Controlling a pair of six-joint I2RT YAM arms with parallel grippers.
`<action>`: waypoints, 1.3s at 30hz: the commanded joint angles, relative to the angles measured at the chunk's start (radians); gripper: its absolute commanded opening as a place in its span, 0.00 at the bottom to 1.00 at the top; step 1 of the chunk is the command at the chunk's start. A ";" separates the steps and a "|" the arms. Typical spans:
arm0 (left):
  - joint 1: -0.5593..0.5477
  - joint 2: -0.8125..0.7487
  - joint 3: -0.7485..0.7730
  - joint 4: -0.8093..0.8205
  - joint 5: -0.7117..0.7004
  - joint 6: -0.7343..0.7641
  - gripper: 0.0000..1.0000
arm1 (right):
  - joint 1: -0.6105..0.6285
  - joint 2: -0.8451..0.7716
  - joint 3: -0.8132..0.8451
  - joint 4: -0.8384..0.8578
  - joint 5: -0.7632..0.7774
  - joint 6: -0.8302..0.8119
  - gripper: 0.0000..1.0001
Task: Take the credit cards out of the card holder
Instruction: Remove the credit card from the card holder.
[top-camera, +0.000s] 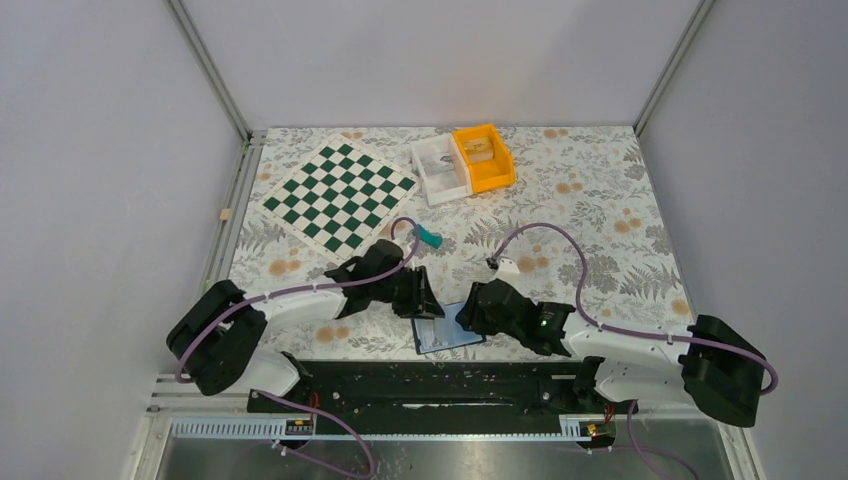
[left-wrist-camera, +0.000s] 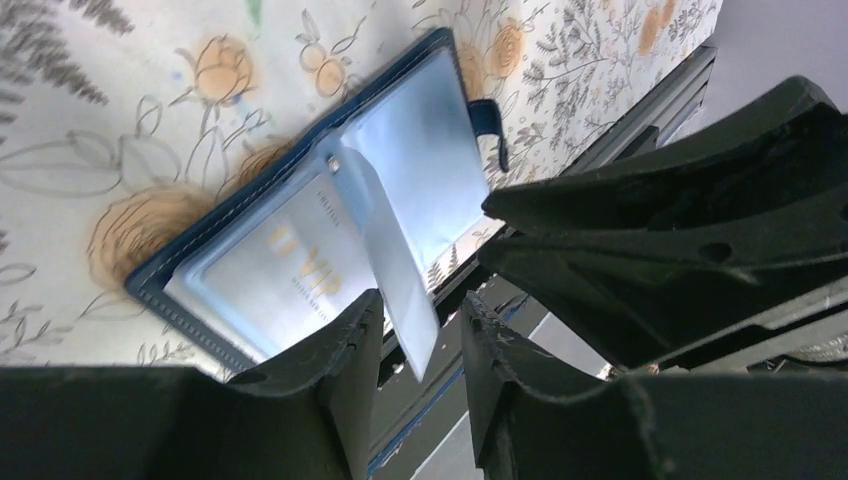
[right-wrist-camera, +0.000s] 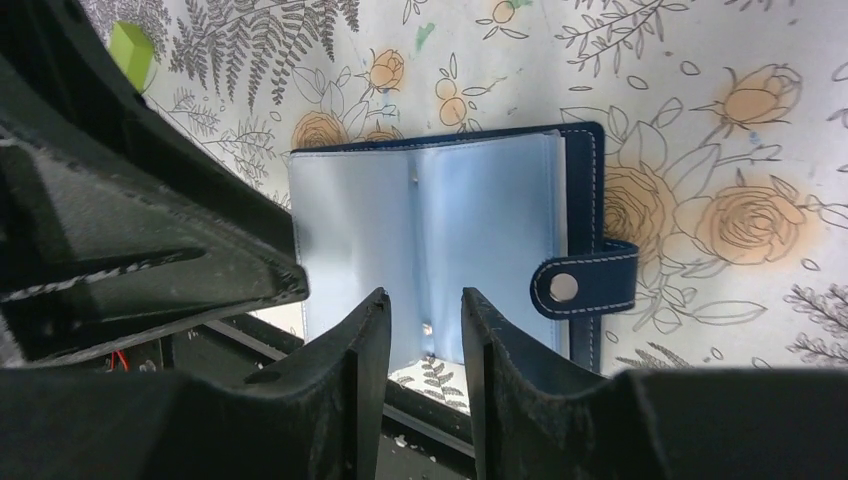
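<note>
Both pairs of jaws part open and empty, the left gripper (left-wrist-camera: 421, 312) straddles a raised clear sleeve (left-wrist-camera: 395, 260) of the card holder (top-camera: 448, 335) spread between it and the right gripper (right-wrist-camera: 425, 312), so closing may drag the holder instead of freeing a credit card (left-wrist-camera: 285, 265).

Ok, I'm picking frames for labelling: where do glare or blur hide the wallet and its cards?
Left wrist view: soft sheen on the wallet sleeves, a card shows faint gold print, the near fingers dark. Right wrist view: sleeves hazy, no print shows. Top view: wallet small, partly covered.
</note>
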 joint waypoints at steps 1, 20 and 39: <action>-0.022 0.070 0.077 0.120 -0.004 -0.014 0.34 | -0.008 -0.080 0.008 -0.085 0.062 0.023 0.39; -0.062 0.331 0.174 0.449 0.099 -0.140 0.33 | -0.008 -0.295 -0.126 0.137 -0.118 -0.076 0.35; 0.063 -0.202 -0.001 -0.087 -0.130 0.039 0.31 | -0.015 0.046 -0.096 0.364 -0.221 -0.056 0.37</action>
